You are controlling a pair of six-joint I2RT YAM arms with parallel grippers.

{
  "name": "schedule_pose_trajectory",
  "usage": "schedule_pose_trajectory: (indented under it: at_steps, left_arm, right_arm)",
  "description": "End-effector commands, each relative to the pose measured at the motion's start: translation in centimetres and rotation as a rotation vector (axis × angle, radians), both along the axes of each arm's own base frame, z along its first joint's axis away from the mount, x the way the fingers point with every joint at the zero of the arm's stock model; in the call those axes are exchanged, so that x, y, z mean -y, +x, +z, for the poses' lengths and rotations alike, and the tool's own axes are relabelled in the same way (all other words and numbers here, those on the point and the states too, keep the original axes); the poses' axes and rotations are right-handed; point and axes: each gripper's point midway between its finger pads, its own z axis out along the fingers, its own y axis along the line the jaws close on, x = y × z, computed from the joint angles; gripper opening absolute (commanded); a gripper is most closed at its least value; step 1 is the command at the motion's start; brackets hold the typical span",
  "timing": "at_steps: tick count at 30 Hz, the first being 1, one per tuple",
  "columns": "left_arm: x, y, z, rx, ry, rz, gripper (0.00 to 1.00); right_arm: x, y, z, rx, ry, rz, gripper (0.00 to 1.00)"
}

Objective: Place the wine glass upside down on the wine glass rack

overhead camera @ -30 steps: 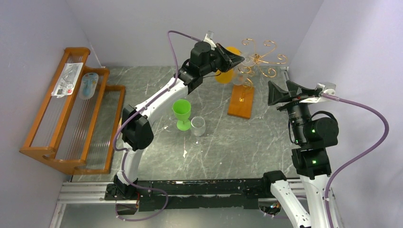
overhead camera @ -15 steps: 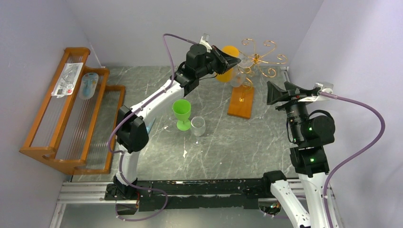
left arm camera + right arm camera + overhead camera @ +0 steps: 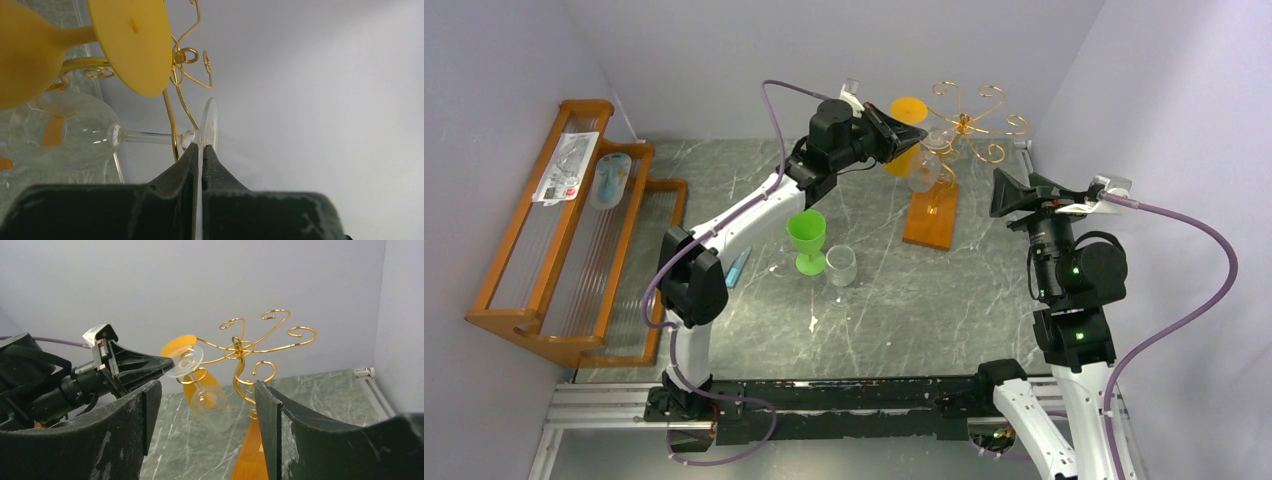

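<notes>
At rack (image 3: pixel 240 347) scrolls, left end effector (image 3: pixel 201 149), clamped on wine glass (image 3: pixel 212 405), shifted left.

The dark marbled table (image 3: pixel 904 300) carries a slatted wooden rack (image 3: pixel 574 240) along its left edge, a green goblet (image 3: pixel 807 238) and a clear wine glass side by side near the middle, a small blue item (image 3: pixel 737 268) left of them, and the wine glass rack (image 3: pixel 932 213) toward the far right corner.

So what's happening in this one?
The left end effector is shut on the foot of a clear wine glass, holding it bowl-down at the scroll arms of the gold wire rack, where an orange glass already hangs. Whether it is seated is unclear. The right end effector hovers open nearby, holding nothing.
</notes>
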Motion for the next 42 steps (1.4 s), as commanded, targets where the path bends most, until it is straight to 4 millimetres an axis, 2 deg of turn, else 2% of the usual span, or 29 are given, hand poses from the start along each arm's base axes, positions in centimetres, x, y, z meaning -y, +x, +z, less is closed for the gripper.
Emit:
schedule_pose_trajectory:
  at_steps: [1, 9, 18, 22, 35, 42]
  left_arm:
    - [-1.3, -2.2, 5.8, 0.098, -0.111, -0.04, 0.05]
    - [-0.5, -4.6, 4.9, 0.054, -0.13, -0.133, 0.05]
    - [1.2, -5.0, 4.4, 0.107, -0.08, -0.132, 0.05]
    - [2.1, -4.8, 3.2, 0.131, -0.003, -0.088, 0.06]
    - [3.1, -3.1, 0.7, 0.119, 0.085, -0.042, 0.22]
    - [2.9, -3.5, 1.0, 0.122, 0.09, -0.047, 0.4]
  right_arm:
    - [0.7, 0.4, -0.8, -0.024, 0.032, -0.038, 0.72]
    - [1.0, -0.3, 0.7, 0.009, 0.054, -0.048, 0.72]
    - [1.2, 0.0, -0.1, -0.014, 0.067, -0.059, 0.72]
    - [1.2, 0.2, -0.4, -0.026, 0.071, -0.066, 0.72]
    - [2.0, -0.4, 0.2, -0.029, 0.092, -0.1, 0.71]
    - [1.9, -0.4, 0.5, -0.025, 0.106, -0.095, 0.71]
